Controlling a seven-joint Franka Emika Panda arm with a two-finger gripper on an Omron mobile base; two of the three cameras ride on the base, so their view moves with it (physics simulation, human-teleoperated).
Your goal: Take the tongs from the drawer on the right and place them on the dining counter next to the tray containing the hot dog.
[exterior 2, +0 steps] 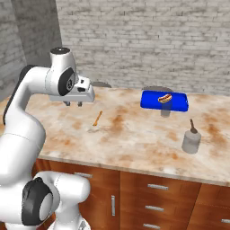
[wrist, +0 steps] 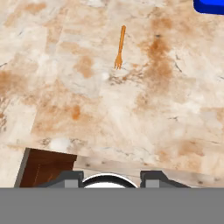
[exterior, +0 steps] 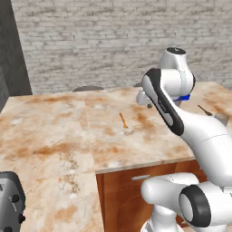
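Above the beige, rust-marbled stone worktop (exterior 2: 134, 134), the robot's claw (exterior 2: 73, 103) hovers | jaws part-spread, empty | tongs unseen, wooden drawers (exterior 2: 155, 186) shut below | bright blue tray (exterior 2: 177, 104) far off beyond claw | next: open drawer.

- Left base view: behind the arm, looks forward and down at the dining counter (exterior: 68, 136).
- Right base view: same counter, the orange fork (exterior 2: 97, 118) shared.
- Hand view: nearer, looks down, fork upper centre.

Counter (exterior 2: 134, 139) mostly bare; fork (wrist: 119, 47), tray (exterior 2: 164, 100), jar (exterior 2: 191, 141) obstruct.
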